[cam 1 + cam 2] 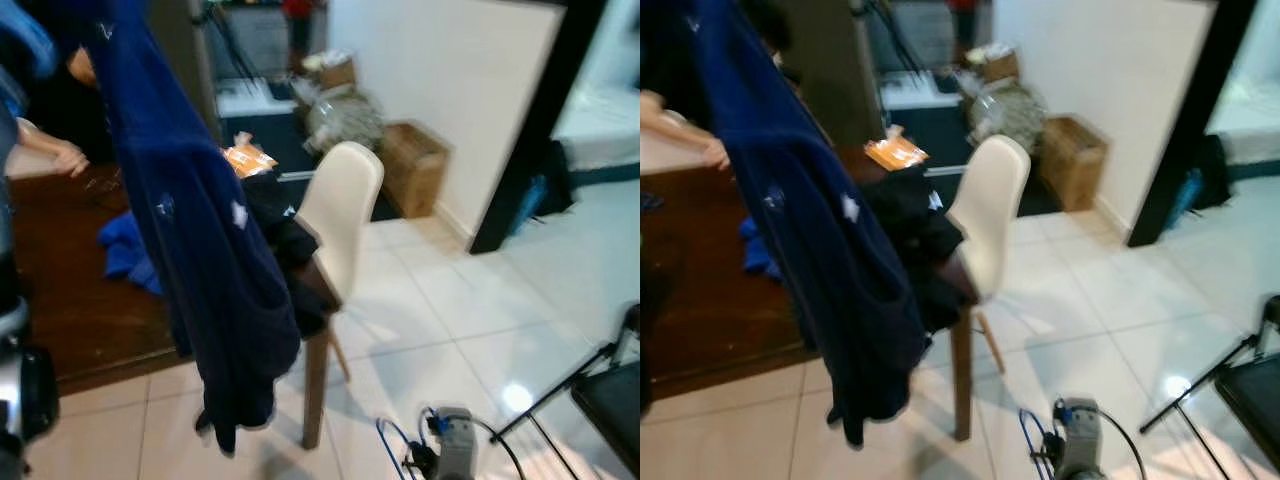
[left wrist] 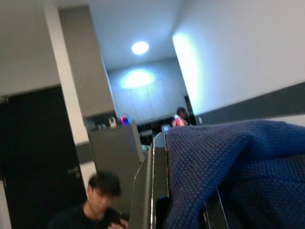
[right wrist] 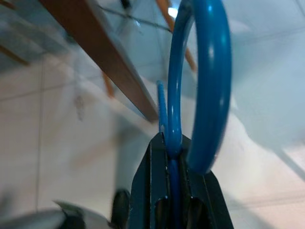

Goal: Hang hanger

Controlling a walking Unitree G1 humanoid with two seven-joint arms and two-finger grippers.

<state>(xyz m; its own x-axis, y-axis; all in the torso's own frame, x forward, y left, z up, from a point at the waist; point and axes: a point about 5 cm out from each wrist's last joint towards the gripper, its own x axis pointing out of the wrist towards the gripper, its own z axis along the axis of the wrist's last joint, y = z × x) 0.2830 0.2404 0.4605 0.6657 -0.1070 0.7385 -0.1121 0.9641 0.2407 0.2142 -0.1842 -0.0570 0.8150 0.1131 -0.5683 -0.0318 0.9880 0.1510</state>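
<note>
The right gripper (image 3: 174,157) sits low at the bottom of the head views, above the tiled floor (image 1: 470,310); its two black fingers (image 3: 147,186) are pressed together on the thin blue wire of the hanger (image 3: 209,81), whose hook curls out beyond the fingertips, its long axis running along the fingers. So the hanger is already in the right arm's hold, and nothing to hang it on can be made out yet; the coming move likely turns on bringing the garment over the table with the left arm. The left gripper (image 2: 155,191) is raised on the left, with a dark blue knitted garment (image 1: 200,250) draped over it and hanging down in front of the near edge of the wooden table (image 1: 70,300); whether its fingers are parted I cannot tell. Past the garment a cream chair (image 1: 340,210) stands at the table's right edge; a person's hand (image 1: 65,155) rests at the table's far left.
</note>
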